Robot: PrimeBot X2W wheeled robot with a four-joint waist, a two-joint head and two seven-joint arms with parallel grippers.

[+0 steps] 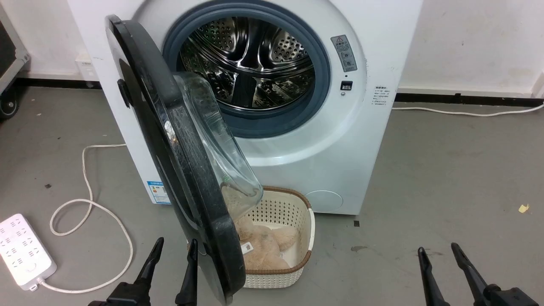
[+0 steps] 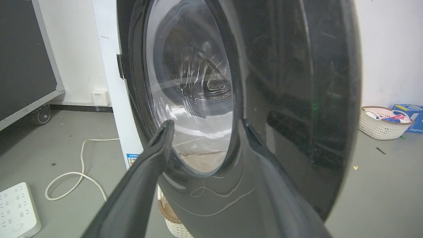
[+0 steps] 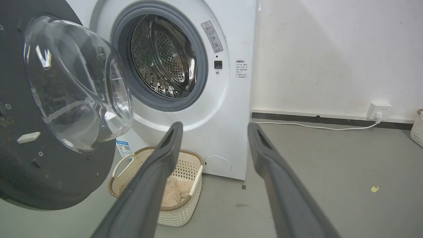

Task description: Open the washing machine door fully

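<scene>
The white washing machine (image 1: pixel 340 140) stands against the wall, its steel drum (image 1: pixel 250 59) showing. The washing machine door (image 1: pixel 148 85), a black disc hinged on the left, is swung out edge-on toward me, and its clear glass bowl (image 1: pixel 212 140) faces right. My left gripper (image 1: pixel 176 246) is open, low beside the door's bottom edge. In the left wrist view this gripper (image 2: pixel 206 127) points at the door's glossy outer face (image 2: pixel 297 82) from close by; whether it touches is unclear. My right gripper (image 1: pixel 437 250) hangs open over bare floor, and its wrist view (image 3: pixel 214 127) shows the door's inner side (image 3: pixel 49 178).
A cream perforated basket (image 1: pixel 276 280) holding a tan plush toy (image 1: pixel 263 246) sits on the floor under the door. A white power strip (image 1: pixel 23 250) with its looped cable (image 1: pixel 89 204) lies at the left. A wheeled black case (image 1: pixel 8 55) stands far left. Another basket (image 2: pixel 380 122) stands by the wall.
</scene>
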